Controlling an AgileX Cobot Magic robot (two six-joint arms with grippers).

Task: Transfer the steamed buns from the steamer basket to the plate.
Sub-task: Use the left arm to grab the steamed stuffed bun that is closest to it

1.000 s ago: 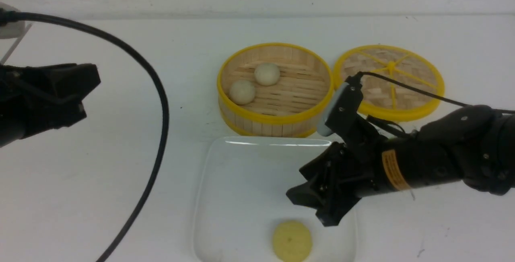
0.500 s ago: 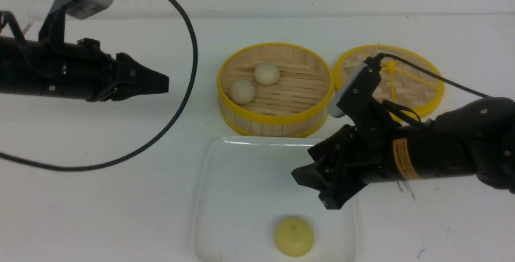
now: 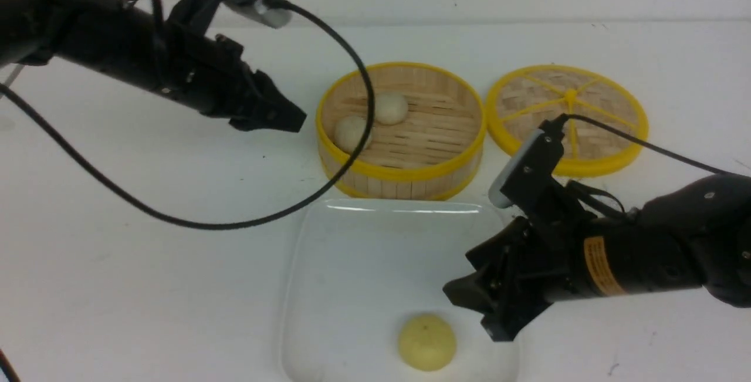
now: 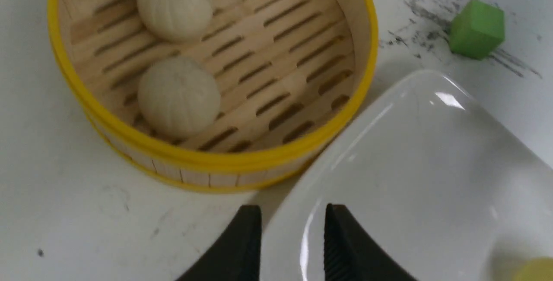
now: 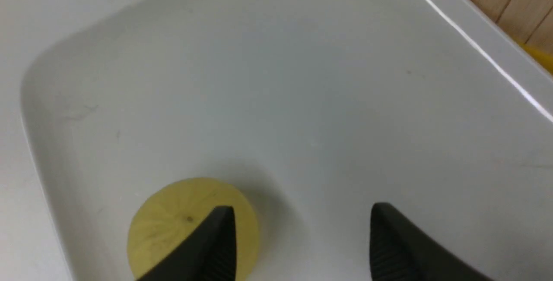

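Note:
Two off-white steamed buns lie in the steamer basket, also seen as buns inside the basket. A pale yellow bun lies loose on the white plate. My left gripper hovers just left of the basket, jaws a little apart with nothing between them. My right gripper hangs open over the plate's right side, beside the yellow bun, not touching it.
A flat woven lid with yellow spokes lies right of the basket. A green cube sits on the table beyond the plate. The left arm's black cable loops over the table and across the basket's left side.
My left arm has swung in from the far left up to the basket's left rim. My right gripper has barely moved, staying beside the yellow bun.

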